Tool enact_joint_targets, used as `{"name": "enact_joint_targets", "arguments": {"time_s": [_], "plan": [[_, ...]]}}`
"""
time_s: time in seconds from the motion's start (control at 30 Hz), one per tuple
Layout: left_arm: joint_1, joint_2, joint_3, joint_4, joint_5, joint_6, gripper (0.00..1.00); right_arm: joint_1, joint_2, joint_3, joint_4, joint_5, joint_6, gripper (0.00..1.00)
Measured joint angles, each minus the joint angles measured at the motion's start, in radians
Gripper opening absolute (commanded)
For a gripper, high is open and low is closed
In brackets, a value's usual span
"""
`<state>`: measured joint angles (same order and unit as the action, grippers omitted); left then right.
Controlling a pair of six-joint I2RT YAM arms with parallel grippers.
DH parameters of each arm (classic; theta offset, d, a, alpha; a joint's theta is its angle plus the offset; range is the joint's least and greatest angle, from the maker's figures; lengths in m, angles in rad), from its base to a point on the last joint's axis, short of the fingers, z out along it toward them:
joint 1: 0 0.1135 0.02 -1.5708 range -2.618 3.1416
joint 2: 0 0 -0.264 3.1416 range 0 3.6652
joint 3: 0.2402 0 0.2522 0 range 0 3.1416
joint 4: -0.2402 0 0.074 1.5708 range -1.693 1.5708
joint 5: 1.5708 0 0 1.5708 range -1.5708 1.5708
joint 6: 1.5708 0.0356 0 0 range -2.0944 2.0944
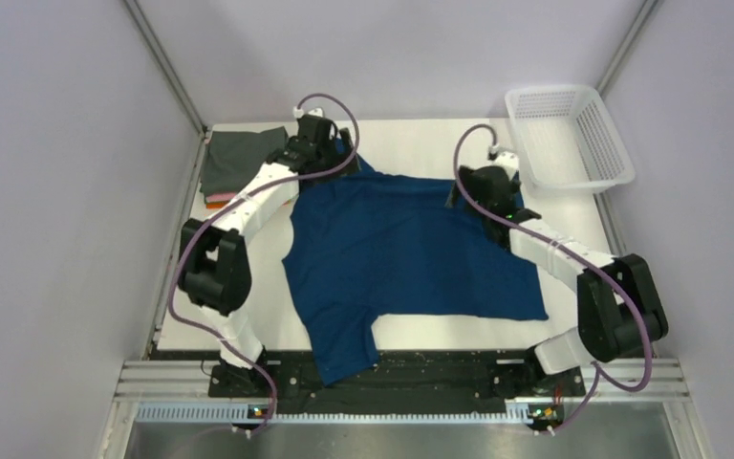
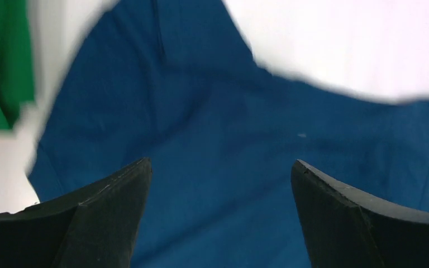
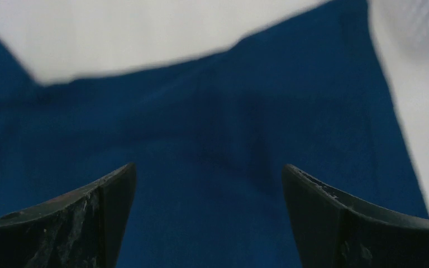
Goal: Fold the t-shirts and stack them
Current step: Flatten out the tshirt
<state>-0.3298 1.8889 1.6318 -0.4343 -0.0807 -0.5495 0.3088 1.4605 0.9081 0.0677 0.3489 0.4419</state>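
The navy blue cloth t-shirt (image 1: 411, 249) lay with its long axis 9-to-3 o'clock; left tool (image 2: 220, 163) and right tool (image 3: 208, 165) hovered wide, empty, over its 12 o'clock edge.

**Stock list: materials and finishes**

- Navy shirt (image 1: 411, 249): cloth, matt, fine smooth weave with soft creases.
- Grey shirt (image 1: 234, 158): cloth, matt.
- Green shirt (image 2: 5, 61): cloth, matt; blurred, so the weave cannot be made out.
- Basket (image 1: 573, 143): white plastic mesh with a faint sheen.
- Table (image 1: 411, 143): white, smooth, matt.
- Rail (image 1: 392, 378): bare metal, ribbed, dull silver.
- Left arm (image 1: 248, 206) and right arm (image 1: 554, 253): hard white and black shells that look like plastic, slightly glossy.
- Cable (image 1: 177, 277): smooth purple sleeve.
- Left gripper (image 2: 220, 162), fingers (image 2: 106, 218): black, matt, with pale scuffs along the edges.
- Right gripper (image 3: 208, 166), fingers (image 3: 89, 223): black, matt, with whitish scratches.
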Motion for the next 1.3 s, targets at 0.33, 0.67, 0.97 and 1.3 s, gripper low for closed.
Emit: {"name": "enact_joint_targets", "arguments": {"time_s": [0.33, 0.67, 0.97, 1.3], "plan": [[-0.186, -0.348, -0.674, 0.007, 0.005, -0.164, 0.99, 0.187, -0.145, -0.367, -0.161, -0.069, 0.182, 0.99], [-0.184, -0.440, -0.875, 0.042, -0.026, -0.285, 0.99, 0.228, -0.316, -0.472, -0.195, -0.126, 0.281, 0.99], [-0.184, -0.630, -0.995, -0.097, -0.054, -0.345, 0.99, 0.280, -0.504, -0.517, -0.371, -0.140, 0.320, 0.99], [-0.165, -0.571, -0.702, -0.153, -0.064, -0.261, 0.99, 0.280, -0.544, -0.462, -0.366, -0.081, 0.233, 0.99]]}}
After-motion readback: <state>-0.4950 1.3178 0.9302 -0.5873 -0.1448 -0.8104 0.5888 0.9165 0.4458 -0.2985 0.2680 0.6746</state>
